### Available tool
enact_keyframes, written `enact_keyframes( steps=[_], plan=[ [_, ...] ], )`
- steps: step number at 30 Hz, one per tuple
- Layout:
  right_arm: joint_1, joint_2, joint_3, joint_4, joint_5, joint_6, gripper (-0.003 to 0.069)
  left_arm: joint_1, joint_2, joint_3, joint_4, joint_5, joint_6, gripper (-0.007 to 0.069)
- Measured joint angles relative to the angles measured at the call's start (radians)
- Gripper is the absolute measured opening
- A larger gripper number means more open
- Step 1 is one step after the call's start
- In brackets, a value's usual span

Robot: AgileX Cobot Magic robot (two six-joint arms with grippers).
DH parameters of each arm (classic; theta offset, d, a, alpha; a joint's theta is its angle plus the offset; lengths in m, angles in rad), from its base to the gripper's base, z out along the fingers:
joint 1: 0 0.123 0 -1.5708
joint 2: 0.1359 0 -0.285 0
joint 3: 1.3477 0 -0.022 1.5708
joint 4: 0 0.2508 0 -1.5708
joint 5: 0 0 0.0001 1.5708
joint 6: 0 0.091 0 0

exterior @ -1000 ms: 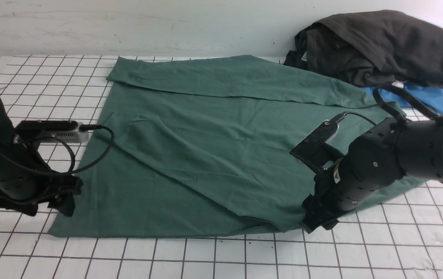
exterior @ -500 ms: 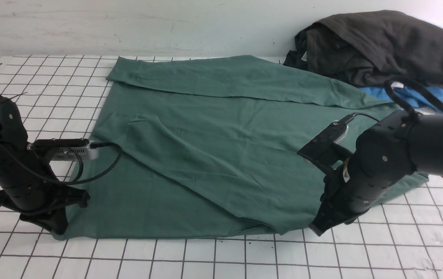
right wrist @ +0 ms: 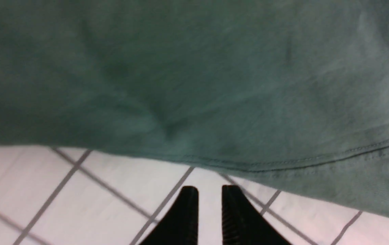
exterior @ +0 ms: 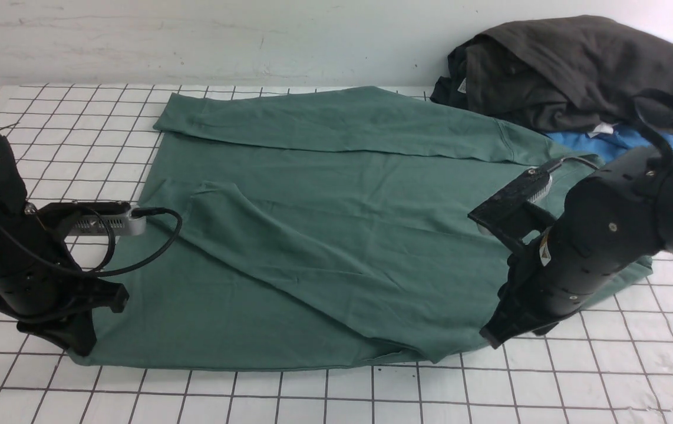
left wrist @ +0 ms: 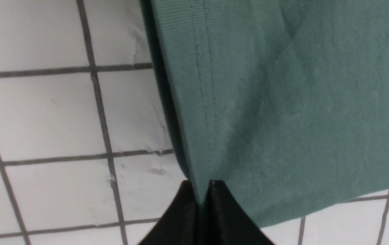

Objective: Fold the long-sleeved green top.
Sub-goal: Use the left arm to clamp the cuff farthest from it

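Note:
The green long-sleeved top (exterior: 336, 235) lies spread on the gridded table, with one sleeve folded across its far side and the other lying diagonally over its body. My left gripper (exterior: 80, 344) is at the top's near-left corner. In the left wrist view my left gripper (left wrist: 201, 186) is shut on the stitched hem of the top (left wrist: 283, 102). My right gripper (exterior: 492, 337) is low at the near-right edge. In the right wrist view my right gripper (right wrist: 209, 190) stands a little open and empty over bare table, just short of the hem of the top (right wrist: 194, 85).
A dark charcoal-grey garment (exterior: 578, 65) is piled at the back right, over a bright blue garment (exterior: 613, 147). The white gridded table (exterior: 336, 394) reaches the wall at the back. Bare table runs along the near edge and the left side.
My left gripper moved to the near-left corner, took hold of it, and the top's left side shifted a little left. My right arm moved right along the near edge.

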Motion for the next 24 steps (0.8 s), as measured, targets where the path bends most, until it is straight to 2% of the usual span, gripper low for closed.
enact_keyframes(
  steps=[1,5,6,7,8,10,11,13,15,16,17,18,24],
  plan=[
    [0.000,0.004,0.000,-0.003,0.000,0.007,0.0131,0.000,0.001,0.000,0.000,-0.001,0.000,0.0002],
    [-0.075,0.096,0.000,-0.050,-0.092,0.122,0.0358,0.000,0.023,0.000,0.000,-0.010,0.000,0.0002],
    [-0.079,0.105,0.000,-0.055,-0.099,0.129,0.0390,0.000,0.025,0.000,0.000,-0.010,0.000,0.0002],
    [-0.081,0.111,0.000,-0.057,-0.100,0.130,0.0397,0.000,0.027,0.000,0.000,-0.010,0.000,0.0002],
    [-0.083,0.126,-0.003,-0.072,-0.111,0.138,0.0440,0.000,0.027,0.000,0.000,-0.012,0.000,0.0002],
    [-0.083,0.135,-0.009,-0.080,-0.117,0.139,0.0437,0.000,0.028,0.000,0.000,-0.017,0.000,0.0002],
    [-0.083,0.138,-0.011,-0.080,-0.118,0.139,0.0420,0.000,0.029,0.000,0.000,-0.021,0.000,0.0002],
    [-0.083,0.147,-0.014,-0.067,-0.118,0.141,0.0333,0.000,0.032,0.000,-0.002,-0.022,0.000,0.0002],
    [-0.081,0.149,-0.017,-0.049,-0.118,0.141,0.0225,0.000,0.033,0.000,-0.004,-0.022,0.000,0.0002],
    [-0.080,0.150,-0.019,-0.042,-0.117,0.141,0.0120,0.000,0.033,0.000,-0.004,-0.022,0.000,0.0002],
    [-0.080,0.150,-0.020,-0.042,-0.117,0.141,0.0120,0.000,0.033,0.000,-0.004,-0.022,0.000,0.0002],
    [-0.080,0.147,-0.020,-0.038,-0.108,0.137,0.0037,0.000,0.033,0.000,-0.008,-0.016,0.000,0.0002],
    [-0.080,0.064,-0.010,-0.028,-0.007,0.121,0.0013,0.000,0.026,0.000,-0.026,0.050,0.000,0.0002]
  ],
)
